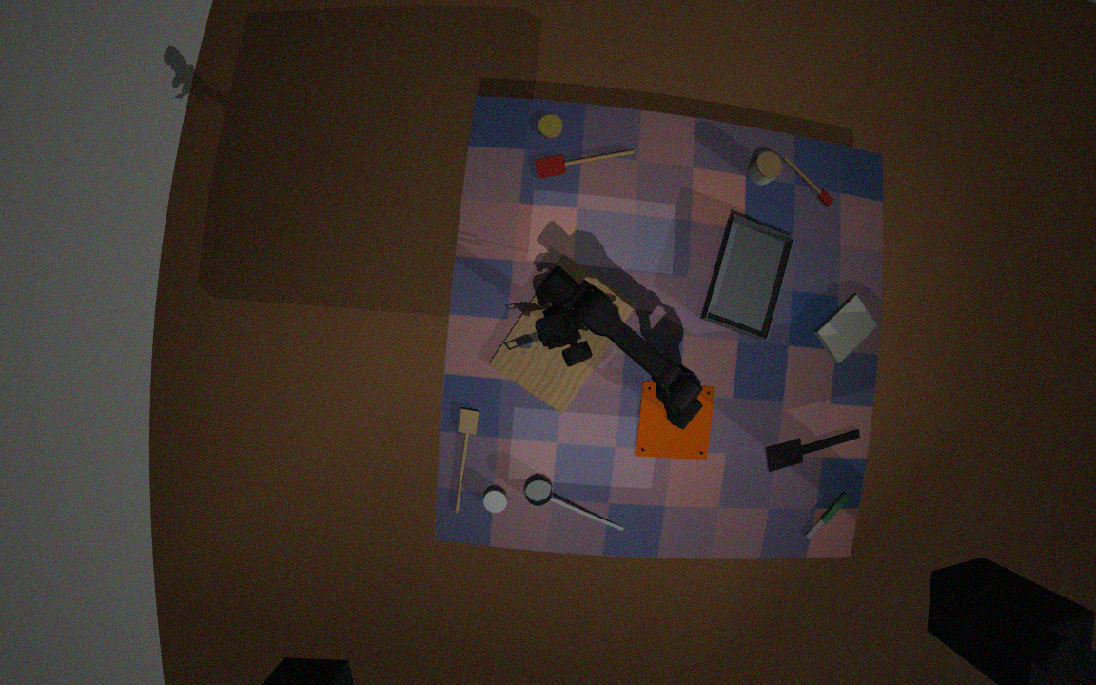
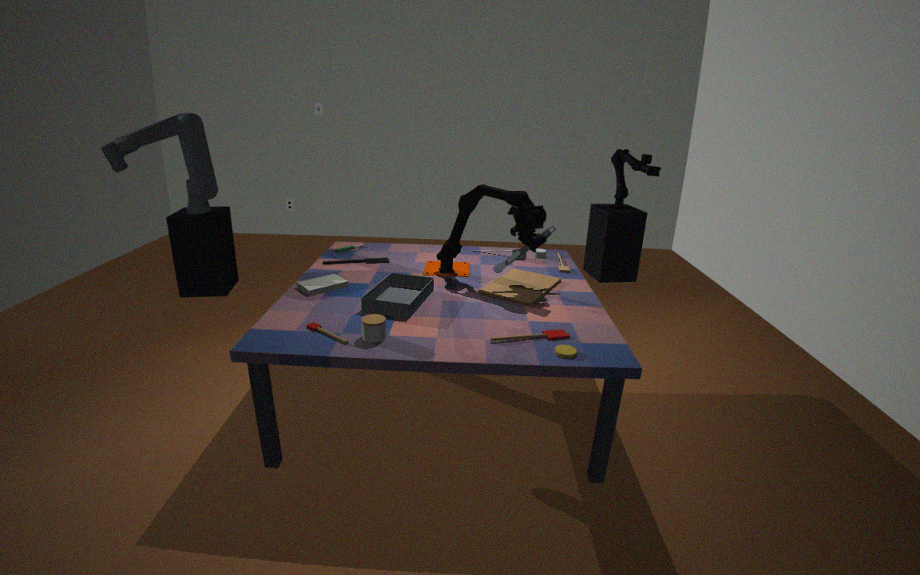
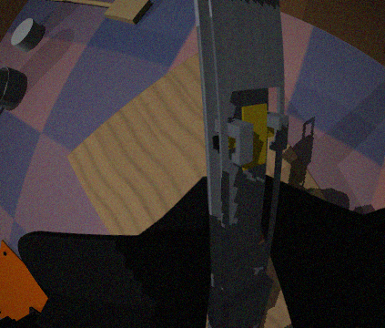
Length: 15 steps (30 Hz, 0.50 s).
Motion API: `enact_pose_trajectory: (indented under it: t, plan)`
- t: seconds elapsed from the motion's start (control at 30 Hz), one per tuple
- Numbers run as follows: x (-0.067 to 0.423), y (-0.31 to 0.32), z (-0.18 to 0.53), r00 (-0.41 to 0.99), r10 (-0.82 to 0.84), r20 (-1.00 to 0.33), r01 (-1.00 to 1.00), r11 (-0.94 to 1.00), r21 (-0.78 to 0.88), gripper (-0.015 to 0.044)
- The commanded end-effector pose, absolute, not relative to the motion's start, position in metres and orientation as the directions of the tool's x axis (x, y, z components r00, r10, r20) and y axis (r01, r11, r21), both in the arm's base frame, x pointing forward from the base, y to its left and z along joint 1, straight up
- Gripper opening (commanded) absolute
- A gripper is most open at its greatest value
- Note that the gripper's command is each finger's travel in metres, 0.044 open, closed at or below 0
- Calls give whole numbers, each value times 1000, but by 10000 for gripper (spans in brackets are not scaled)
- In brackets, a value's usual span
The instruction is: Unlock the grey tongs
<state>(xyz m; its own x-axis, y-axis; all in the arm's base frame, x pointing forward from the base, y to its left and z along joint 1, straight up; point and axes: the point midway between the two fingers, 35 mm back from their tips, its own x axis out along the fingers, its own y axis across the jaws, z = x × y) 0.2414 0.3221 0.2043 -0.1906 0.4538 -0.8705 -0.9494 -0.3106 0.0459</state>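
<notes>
My gripper (image 1: 554, 330) (image 2: 531, 239) (image 3: 231, 184) is shut on the grey tongs (image 2: 511, 259) (image 3: 241, 55) and holds them in the air above the wooden board (image 1: 545, 376) (image 2: 521, 282) (image 3: 137, 152). In the exterior view the tongs slant with one end lower, toward the arm's base. In the wrist view they run as a long grey strip from top to bottom, arms close together, with a yellow lock piece (image 3: 254, 122) near the fingers. The roasting tin (image 1: 718, 264) (image 2: 383, 309) stands empty to the side, apart from the arm.
The orange base plate (image 1: 654, 439) (image 2: 460, 267) holds the arm. Around the checked table lie a red spatula (image 1: 550, 165), a yellow disc (image 1: 549, 125), a tan cup (image 1: 763, 166), a white block (image 1: 847, 327), a black spatula (image 1: 791, 452), a wooden spatula (image 1: 467, 420) and a strainer (image 1: 538, 489).
</notes>
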Motion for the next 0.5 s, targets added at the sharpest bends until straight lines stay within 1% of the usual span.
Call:
enact_pose_trajectory:
  t: [0.0,0.23,0.47]
  plan:
    - [242,320,212,-221,542,-811,-947,-317,46,-150]
    - [245,314,227,-274,703,-657,-943,-329,41,-150]
    - [248,302,245,-305,828,-471,-940,-342,7,-150]
